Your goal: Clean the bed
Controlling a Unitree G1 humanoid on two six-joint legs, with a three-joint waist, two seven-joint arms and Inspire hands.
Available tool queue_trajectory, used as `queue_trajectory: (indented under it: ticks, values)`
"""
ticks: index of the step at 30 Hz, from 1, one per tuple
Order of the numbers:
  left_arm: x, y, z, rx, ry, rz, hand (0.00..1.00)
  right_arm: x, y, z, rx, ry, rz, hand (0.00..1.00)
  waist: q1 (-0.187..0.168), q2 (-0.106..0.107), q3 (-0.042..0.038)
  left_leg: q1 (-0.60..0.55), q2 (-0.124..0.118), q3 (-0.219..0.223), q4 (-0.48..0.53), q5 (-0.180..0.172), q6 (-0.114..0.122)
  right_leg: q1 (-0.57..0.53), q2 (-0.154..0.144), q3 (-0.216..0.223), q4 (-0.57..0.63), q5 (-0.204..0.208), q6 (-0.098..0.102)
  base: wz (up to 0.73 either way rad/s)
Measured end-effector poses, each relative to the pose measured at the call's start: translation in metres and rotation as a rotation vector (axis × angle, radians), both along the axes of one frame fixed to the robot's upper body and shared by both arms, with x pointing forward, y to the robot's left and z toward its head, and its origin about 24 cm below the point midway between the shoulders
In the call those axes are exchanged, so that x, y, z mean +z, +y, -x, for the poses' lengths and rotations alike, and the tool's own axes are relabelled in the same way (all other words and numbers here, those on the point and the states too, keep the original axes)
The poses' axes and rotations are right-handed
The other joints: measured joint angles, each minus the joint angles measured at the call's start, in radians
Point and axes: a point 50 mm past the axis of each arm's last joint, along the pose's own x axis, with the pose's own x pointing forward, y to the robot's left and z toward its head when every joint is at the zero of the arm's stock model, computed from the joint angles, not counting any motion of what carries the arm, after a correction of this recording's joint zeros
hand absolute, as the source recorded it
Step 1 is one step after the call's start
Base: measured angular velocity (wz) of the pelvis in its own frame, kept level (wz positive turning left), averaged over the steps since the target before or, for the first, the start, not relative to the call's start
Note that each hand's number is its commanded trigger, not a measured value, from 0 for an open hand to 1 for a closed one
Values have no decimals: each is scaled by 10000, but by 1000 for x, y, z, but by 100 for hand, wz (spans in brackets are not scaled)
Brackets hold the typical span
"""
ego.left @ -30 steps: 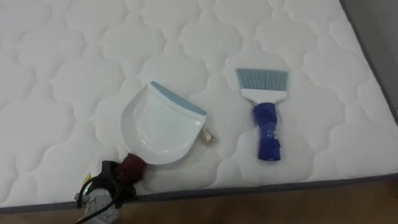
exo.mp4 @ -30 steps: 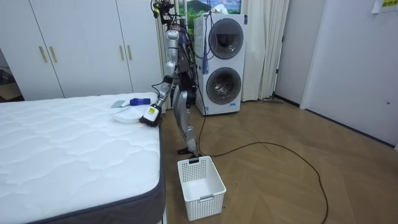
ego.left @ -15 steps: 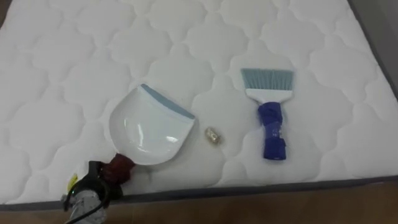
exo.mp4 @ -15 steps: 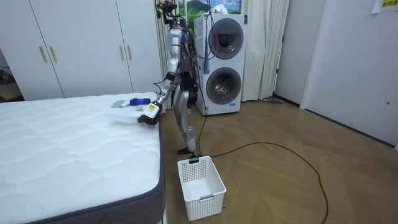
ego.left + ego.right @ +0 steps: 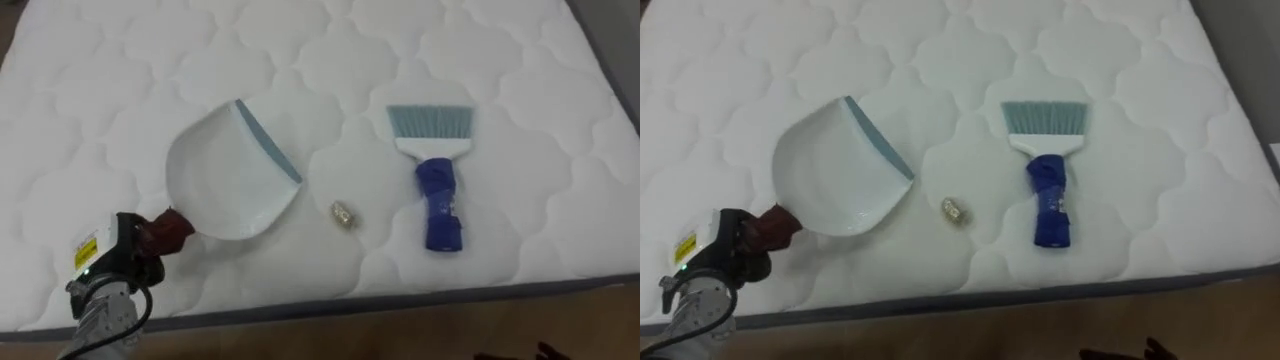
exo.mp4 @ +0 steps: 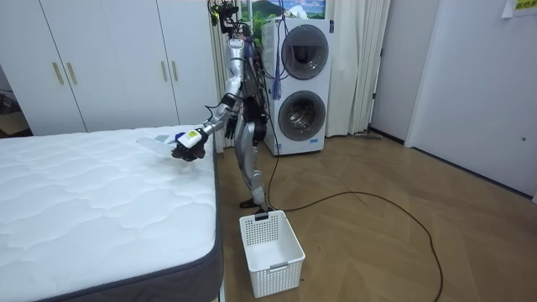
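Debris, 1 small beige scrap [image 5: 343, 213], lies on the white quilted mattress [image 5: 480, 60] between the white dustpan [image 5: 225, 175] and a blue-handled brush [image 5: 436, 180], touching neither. Near the mattress edge the left hand [image 5: 115, 265] curls its fingers tight round the dustpan's dark red handle, holding the pan tilted above the mattress.

The bed [image 5: 120, 60] is white, quilted in a repeating clover-like pattern, with a grey band along its edge. The dustpan [image 5: 225, 175] is white with a pale blue-grey lip and a dark red handle. The brush [image 5: 437, 190] has pale blue-grey bristles, a white collar and a blue handle. The small scrap [image 5: 343, 213] looks tan, perhaps golden. The left robot hand [image 5: 125, 262] is black.
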Motion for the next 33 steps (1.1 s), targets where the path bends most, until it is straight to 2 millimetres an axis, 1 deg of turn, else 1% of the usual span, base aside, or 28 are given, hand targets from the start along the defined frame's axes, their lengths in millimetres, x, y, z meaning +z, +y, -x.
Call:
queue_trajectory:
  ticks: [2, 4, 6, 8, 11, 14, 16, 17, 19, 22, 26, 28, 31, 32, 33]
  values:
    - [0, -5, 2, -360, -90, -30, 100, 5, -2, -9, -640, -506, 130, 0, 48, 0, -3, 19, -2, 18, 7, 0, 0, -3, -4, 28, 13, -1, 2, -2]
    - [-1, -7, 5, -514, -202, 35, 100, 9, -4, -16, -909, -843, 290, 0, 26, -2, -3, 20, -2, 24, 21, 0, 0, -2, -4, 36, 15, -1, 2, 0]
    - [-3, -8, 10, -562, -183, 101, 100, 14, -6, -23, -1140, -1269, 522, 0, 42, -6, -5, 17, 5, 120, 4, 1, 1, -49, -2, 100, 40, -1, 2, -10]
    - [-8, -8, 19, -536, 14, 124, 100, 25, -9, -38, -1555, -1884, 892, 0, 29, -16, -12, -43, 1, 256, -9, 10, 18, -244, -6, 259, 175, -8, 13, -19]
    - [-10, -10, 21, -685, 141, 92, 100, 35, -13, -49, -2120, -2445, 1330, 0, -11, -48, -29, -121, -10, 278, -8, 20, 36, -358, -24, 263, 249, -7, 13, -3]
    - [-15, -9, 30, -708, 415, 67, 100, 52, -18, -63, -2450, -3094, 2324, 0, 9, -120, -69, -75, -12, 431, -10, 29, 50, -407, -26, 419, 348, -8, 14, -15]
    - [-20, -11, 36, -740, 620, 112, 100, 72, -17, -83, -2020, -3919, 3481, 0, 0, -166, -90, -185, -26, 523, -3, 43, 74, -607, -24, 552, 392, -7, 19, -17]
    - [-20, -12, 36, -791, 637, 133, 100, 76, -17, -87, -1995, -4133, 3697, 0, -2, -185, -103, -239, -26, 524, 14, 44, 76, -661, -24, 556, 396, -6, 19, 0]
    - [-21, -15, 36, -948, 697, 331, 100, 94, -15, -103, -1924, -4879, 4520, 0, 4, -234, -113, -389, -22, 525, 59, 58, 99, -756, -23, 555, 358, -7, 20, 0]
    - [-23, -16, 37, -1099, 900, 492, 100, 117, -10, -118, -1704, -5925, 5634, 0, 20, -239, -115, -487, -23, 521, 70, 69, 117, -855, -25, 551, 363, 9, 33, 0]
    - [-28, -19, 41, -1298, 1392, 740, 100, 129, -4, -131, -1642, -6427, 6237, 0, 78, -245, -113, -478, -19, 521, 145, 69, 117, -860, -51, 519, 507, 67, 40, 1]
    - [-30, -21, 42, -1496, 1655, 871, 100, 136, 2, -136, -1435, -6786, 6483, 0, 100, -270, -98, -601, -13, 523, 186, 69, 117, -962, -56, 508, 521, 66, 40, 0]
    - [-32, -23, 43, -1546, 1929, 1273, 100, 138, 9, -140, -1228, -7016, 6598, 0, 123, -284, -88, -667, -4, 532, 233, 68, 117, -1017, -56, 513, 499, 64, 40, 0]
    - [-32, -23, 43, -1578, 1978, 1311, 100, 138, 10, -140, -1189, -7054, 6606, 0, 136, -285, -82, -669, -4, 537, 229, 68, 117, -1021, -56, 515, 491, 63, 40, 0]
    - [-32, -24, 42, -1624, 2040, 1355, 100, 139, 12, -141, -1105, -7115, 6612, 0, 176, -288, -45, -670, -4, 544, 227, 68, 117, -1027, -56, 521, 483, 59, 40, 0]
